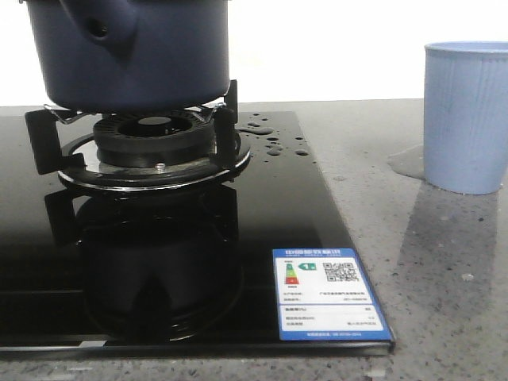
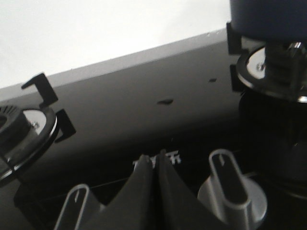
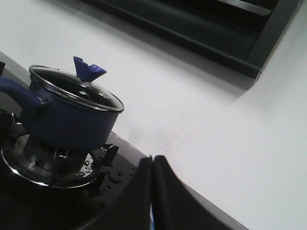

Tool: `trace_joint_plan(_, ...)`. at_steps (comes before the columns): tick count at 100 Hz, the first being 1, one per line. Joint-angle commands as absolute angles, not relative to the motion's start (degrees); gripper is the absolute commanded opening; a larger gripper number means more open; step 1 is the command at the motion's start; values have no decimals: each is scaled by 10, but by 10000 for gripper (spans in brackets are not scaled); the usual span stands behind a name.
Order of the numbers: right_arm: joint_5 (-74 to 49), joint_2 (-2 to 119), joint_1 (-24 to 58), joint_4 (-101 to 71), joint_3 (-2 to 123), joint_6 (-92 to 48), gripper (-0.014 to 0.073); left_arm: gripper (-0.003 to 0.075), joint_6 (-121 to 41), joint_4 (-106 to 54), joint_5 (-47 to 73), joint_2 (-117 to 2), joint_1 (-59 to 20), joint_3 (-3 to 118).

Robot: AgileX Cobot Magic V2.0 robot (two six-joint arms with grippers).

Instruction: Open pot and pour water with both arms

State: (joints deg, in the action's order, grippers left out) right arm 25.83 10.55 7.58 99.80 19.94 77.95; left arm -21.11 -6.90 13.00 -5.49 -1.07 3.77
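Note:
The dark navy pot (image 1: 131, 51) stands on the gas burner (image 1: 151, 143) at the back left of the black glass hob; its handle stub points toward the camera. In the right wrist view the pot (image 3: 72, 120) carries a glass lid (image 3: 74, 88) with a blue knob (image 3: 87, 71). Water drops (image 1: 274, 139) lie on the glass right of the burner. My left gripper (image 2: 154, 158) is shut and empty, low over the hob's front between two knobs, the pot (image 2: 268, 19) far off. My right gripper (image 3: 152, 160) is shut and empty, apart from the pot. Neither gripper shows in the front view.
A pale blue ribbed cup (image 1: 466, 115) stands on the grey speckled counter at the right, a wet patch (image 1: 406, 163) beside it. Two silver control knobs (image 2: 232, 187) flank my left gripper. A second burner (image 2: 24, 132) lies further left. An energy label (image 1: 327, 294) sits at the hob's front corner.

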Motion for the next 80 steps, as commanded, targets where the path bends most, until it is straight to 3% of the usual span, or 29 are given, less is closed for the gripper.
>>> trace_joint_plan(1,243,110,73,985,213,783,-63,-19,-188,-51,56,-43,-11,23)
trace_joint_plan(16,243,110,73,985,213,783,-63,-19,-185,-43,64,3,-11,-23)
trace_joint_plan(40,243,110,73,985,213,783,-63,-19,-140,-57,181,16,-11,-22)
trace_joint_plan(80,243,110,73,985,213,783,-63,-19,-140,-57,179,16,-11,-22)
